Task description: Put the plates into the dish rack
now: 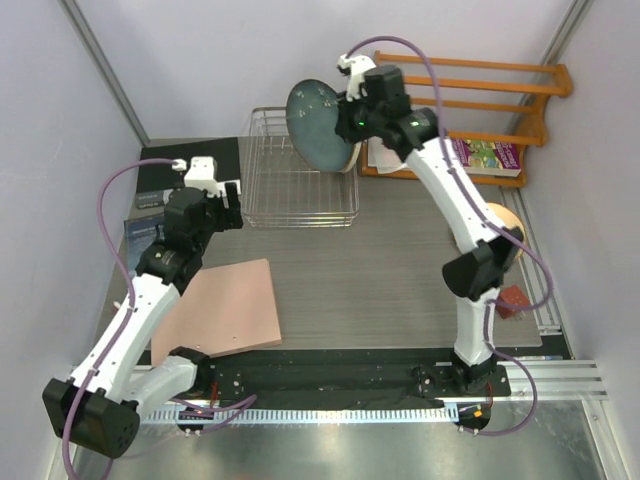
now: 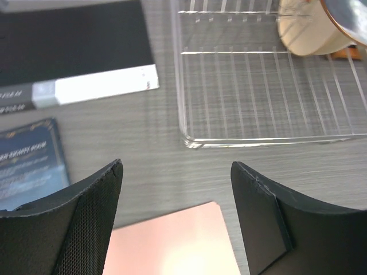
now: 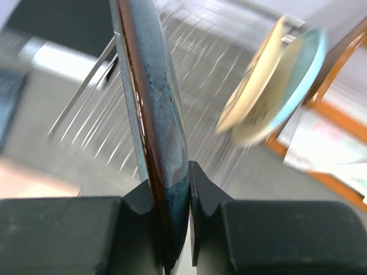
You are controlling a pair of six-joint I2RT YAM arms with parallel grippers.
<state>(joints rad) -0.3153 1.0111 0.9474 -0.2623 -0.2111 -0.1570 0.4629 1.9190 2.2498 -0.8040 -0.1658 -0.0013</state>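
My right gripper (image 1: 346, 118) (image 3: 172, 175) is shut on the rim of the dark teal plate (image 1: 318, 125) (image 3: 155, 103), held on edge above the right end of the chrome wire dish rack (image 1: 300, 222) (image 3: 103, 109). A cream and a light-blue plate (image 3: 261, 97) (image 2: 307, 35) lean at the rack's far right end; the teal plate mostly hides them from above. Another pale plate (image 1: 507, 218) lies on the table behind the right arm. My left gripper (image 1: 228, 196) (image 2: 176, 165) is open and empty, just off the rack's front left corner (image 2: 192, 142).
An orange wooden shelf (image 1: 500, 90) stands at the back right with a colourful book (image 1: 490, 156) under it. A pink board (image 1: 230, 305) (image 2: 172, 246) lies below the left gripper. A black box (image 1: 190, 165) (image 2: 74, 51) and a blue card (image 2: 28, 160) sit at the left; a small red object (image 1: 513, 300) lies at the right.
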